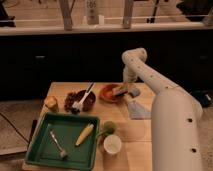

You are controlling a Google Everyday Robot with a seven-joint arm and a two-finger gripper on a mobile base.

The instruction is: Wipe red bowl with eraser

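The red bowl (108,93) sits on the wooden table (145,130) at the back middle. My gripper (121,91) reaches down from the white arm (136,62) to the bowl's right rim. It is shut on the eraser (119,90), a small tan block that rests at the inner right edge of the bowl. The eraser is partly hidden by the gripper.
A blue block (134,93) lies just right of the bowl, with a pale blue cloth (138,109) in front of it. A maroon bowl (79,102) with a white utensil and an orange-yellow chunk (51,103) stand left. A green tray (45,150), white cup (112,145) and green fruit (108,127) are in front.
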